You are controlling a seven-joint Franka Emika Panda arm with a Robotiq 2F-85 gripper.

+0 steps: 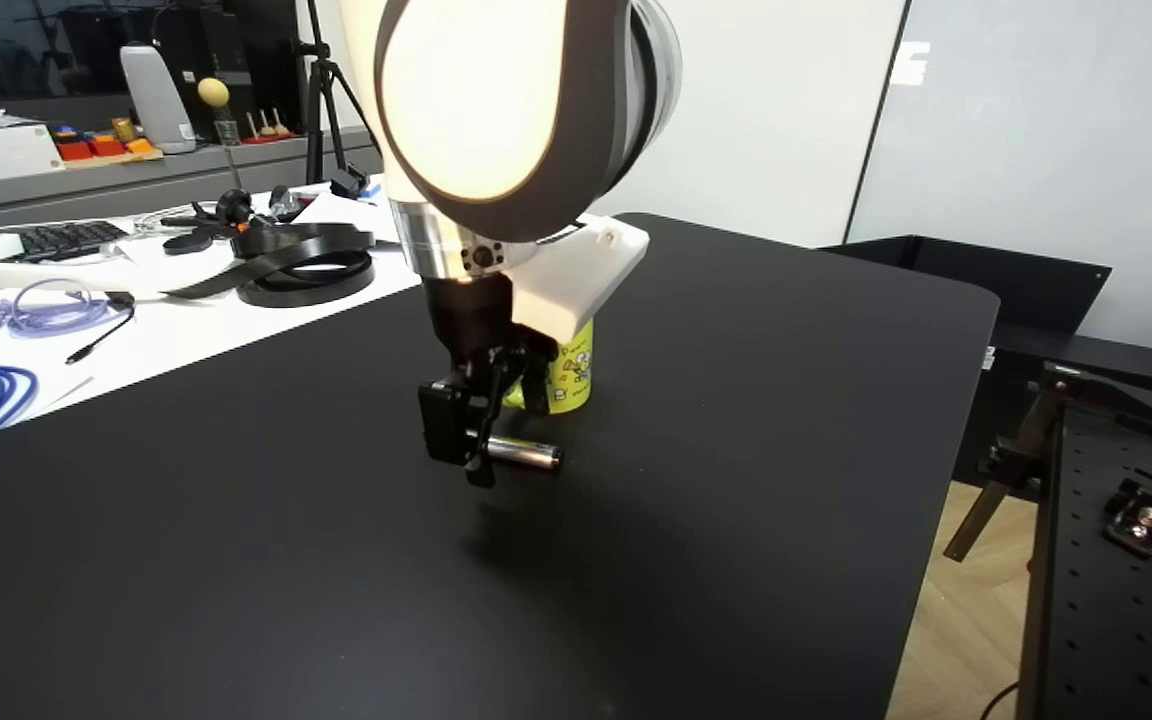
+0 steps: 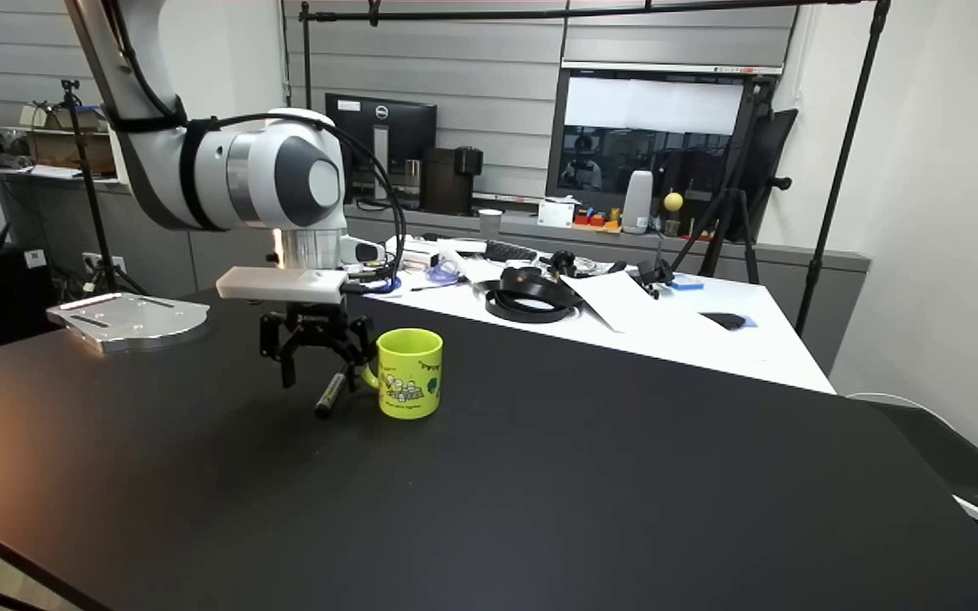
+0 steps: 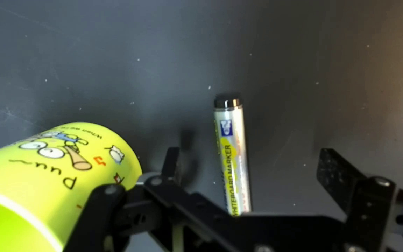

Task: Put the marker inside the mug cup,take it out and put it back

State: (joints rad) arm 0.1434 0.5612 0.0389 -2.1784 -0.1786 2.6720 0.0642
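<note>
"running wide in both exterior views, this matte black worktop (image 2: 608,501) gives plenty of room. what bounds it?"

"a long white table (image 2: 773,352) along one edge. past another, a strip of pale wood floor (image 1: 971,640), then a black perforated panel (image 1: 1121,640). a flat silver metal plate (image 2: 137,318) lies near an edge too."

"and around the black two-fingered tool (image 3: 250,159)?"

"tighter. the bright yellow, loop-handled mug cup (image 2: 410,373) stands upright just beside one finger, handle turned that way; whether they touch is unclear."

"how does the white-and-grey jointed arm (image 2: 281,170) stand?"

"bent at the wrist, tool pointing down, low over the worktop, its fingers spread wide. the slim silver whiteboard marker (image 3: 234,150) lies on the worktop in the gap between them."

"surfaces and shapes?"

"the mug cup is a smooth cylinder printed with cartoon figures. the marker is straight, with a black end, a yellow patch and a blue square; the tool hides its other end in the wrist view. pale specks dot the worktop."
</note>
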